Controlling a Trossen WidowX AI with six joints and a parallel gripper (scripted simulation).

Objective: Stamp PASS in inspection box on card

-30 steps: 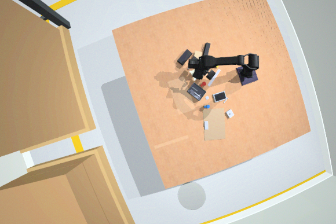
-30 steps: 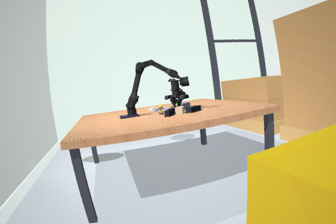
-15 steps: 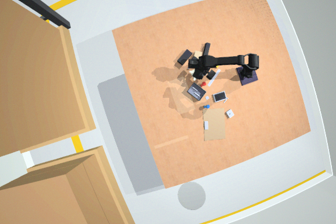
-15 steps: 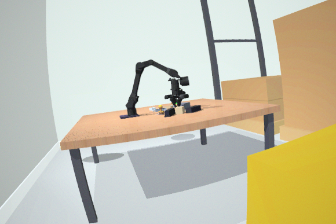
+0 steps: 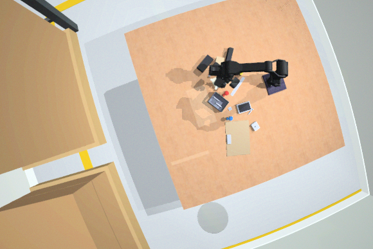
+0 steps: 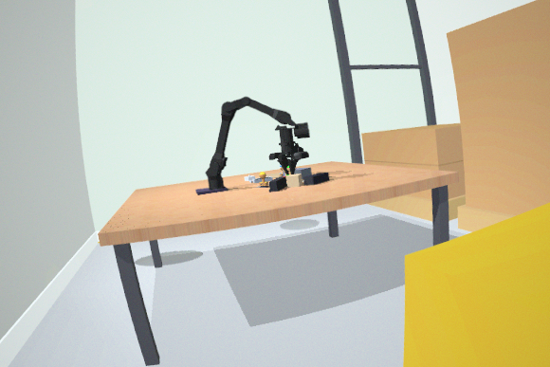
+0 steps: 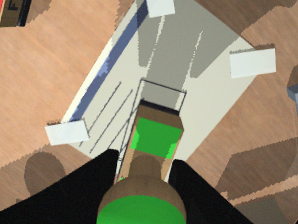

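Note:
My gripper [image 5: 227, 81] [image 6: 290, 173] [image 7: 144, 164] is shut on the green-topped stamp [image 7: 159, 137], a wooden stamp with a round handle and a green panel. The stamp points down over the pale card [image 7: 215, 95], and appears slightly above it. Its dark front edge lies inside the outlined inspection box [image 7: 164, 85]. The strip of box beyond that edge shows no print. A tiny green speck [image 7: 121, 178] shows beside the stamp's neck; the rest of the box is hidden under the stamp. A dark pad-like tray [image 5: 244, 107] with a light rim lies on the bench.
White tabs [image 7: 67, 131] [image 7: 252, 62] sit at the card's corners. A red-knobbed stamp [image 5: 226, 93], a grey tray [image 5: 218, 101] and a blue-knobbed stamp [image 5: 230, 118] stand nearby. A black block [image 5: 204, 64] and a beige block [image 6: 294, 180] are beside the gripper. A tan board [image 5: 238, 145] lies farther off.

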